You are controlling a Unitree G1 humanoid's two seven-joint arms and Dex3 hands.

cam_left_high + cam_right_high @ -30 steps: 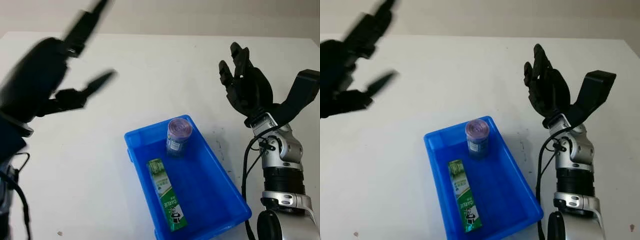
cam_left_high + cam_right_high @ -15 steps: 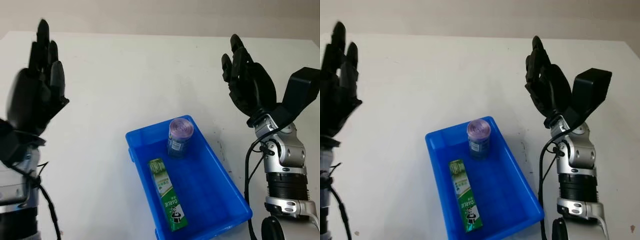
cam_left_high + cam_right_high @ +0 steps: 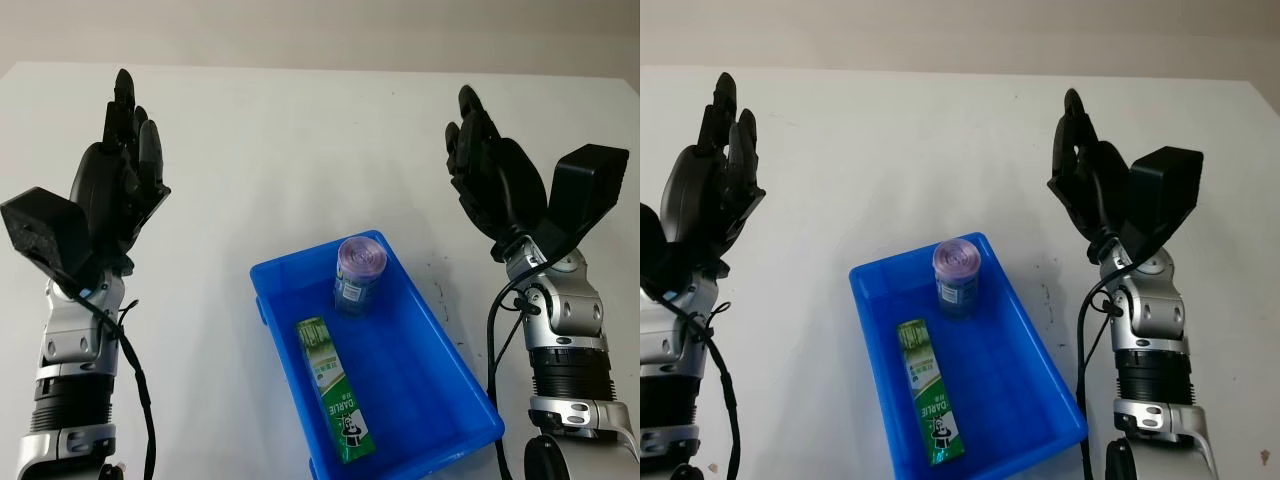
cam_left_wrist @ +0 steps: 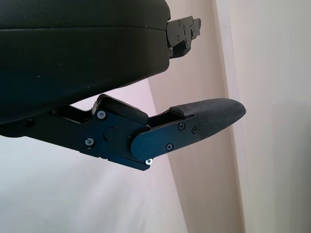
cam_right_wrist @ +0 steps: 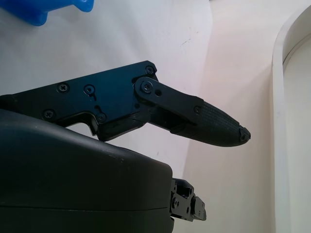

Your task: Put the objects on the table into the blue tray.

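Both hands are up off the white table (image 3: 300,130), holding nothing.

Left hand (image 3: 115,185): open, raised above the table's left side, fingers pointing up and away from the robot, well apart from the tray. In the left wrist view one finger (image 4: 209,114) extends straight out past the black shell, with nothing between it and the palm.

Right hand (image 3: 495,175): open, raised above the table's right side, fingers pointing up, mirroring the left. It sits to the right of the tray's far end, not touching it. The right wrist view shows one finger (image 5: 214,127) extended and a corner of the tray at the frame edge.

Blue tray (image 3: 450,370): between the two arms, near the robot, sitting skewed on the table with its long axis running from near-right to far-left.

Contents:
- Purple-topped can (image 3: 359,272): standing upright in the far end of the tray, close to the far wall. Blue label on its side; text is too small to read.
- Green carton (image 3: 334,388): lying flat on the tray floor along the left wall, long side parallel to that wall, reaching to the near end. Near the can but apart from it.
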